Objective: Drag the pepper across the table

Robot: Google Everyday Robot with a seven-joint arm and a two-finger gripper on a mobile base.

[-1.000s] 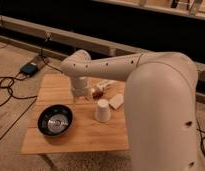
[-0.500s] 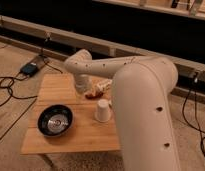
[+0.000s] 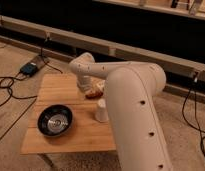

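The pepper [image 3: 94, 93] is a small glossy red-orange piece lying near the middle of the table's far half, on the light wooden plank table [image 3: 56, 90]. My gripper [image 3: 88, 89] reaches down from the white arm right at the pepper's left side, close against it. Its jaws are mostly hidden under the wrist and appear open, and I cannot see them closed on the pepper. The big white forearm crosses the right side of the view and hides the table's right part.
An upturned white cup [image 3: 101, 110] stands just in front of the pepper. A black bowl [image 3: 55, 120] sits on the table's front left. Cables and a small box [image 3: 31, 68] lie on the floor to the left. A dark wall runs behind.
The arm has swung in over the table's right side and the gripper has come down beside the pepper. The arm now hides the pale block that showed earlier.
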